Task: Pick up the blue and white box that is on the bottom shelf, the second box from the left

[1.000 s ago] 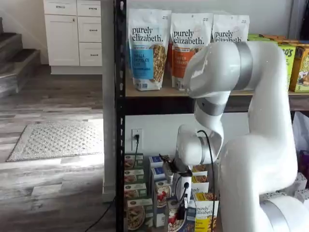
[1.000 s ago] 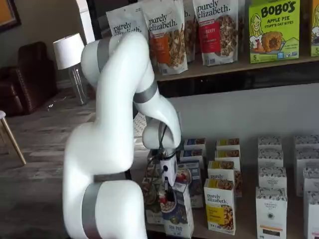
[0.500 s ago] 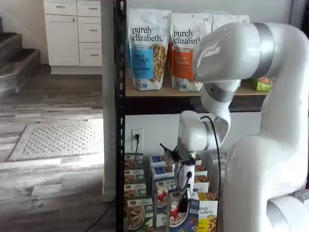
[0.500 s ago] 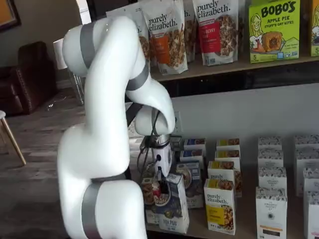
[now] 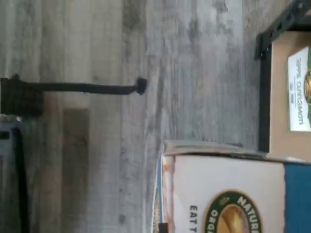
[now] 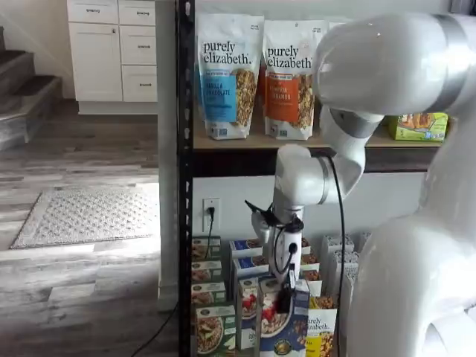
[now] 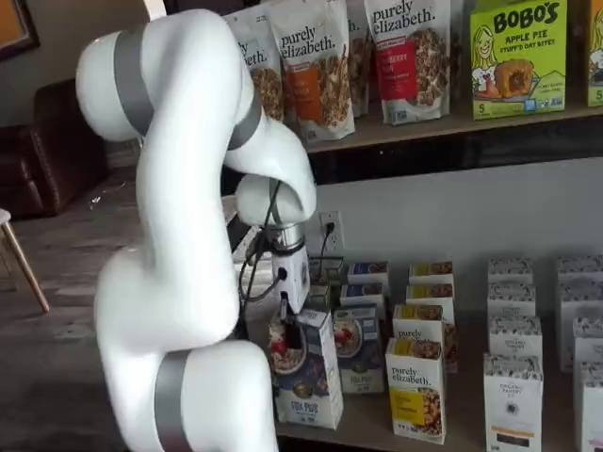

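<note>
The fingers (image 7: pixel 291 331) are clamped on the top of the blue and white box (image 7: pixel 305 381), which hangs in front of the bottom shelf (image 7: pixel 377 431), out from the rows of boxes. In both shelf views the black fingers overlap the box's white top, so the contact itself is hard to make out. The white arm (image 6: pixel 416 245) hides the right part of the shelves in a shelf view. The box's lower edge is cut off by the frame there (image 6: pixel 282 320). The wrist view shows a blurred part of the box (image 5: pixel 228 194) above grey wood floor (image 5: pixel 97 145), no fingers.
</note>
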Available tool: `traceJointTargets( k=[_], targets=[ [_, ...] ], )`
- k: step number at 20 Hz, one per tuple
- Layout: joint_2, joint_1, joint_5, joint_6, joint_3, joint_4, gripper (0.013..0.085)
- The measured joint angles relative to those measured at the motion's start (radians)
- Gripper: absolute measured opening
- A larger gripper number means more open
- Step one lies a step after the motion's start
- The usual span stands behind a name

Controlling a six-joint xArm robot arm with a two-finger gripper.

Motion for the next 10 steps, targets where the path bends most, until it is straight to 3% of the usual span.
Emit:
traceJointTargets(
  k=[4,10],
  targets=[
    [-0.092,0.004,0.059,-0.009,0.024,0.023,0.049],
    [-0.22,0.008,0.113,0.013,0.063,0.007,0.049]
  ],
)
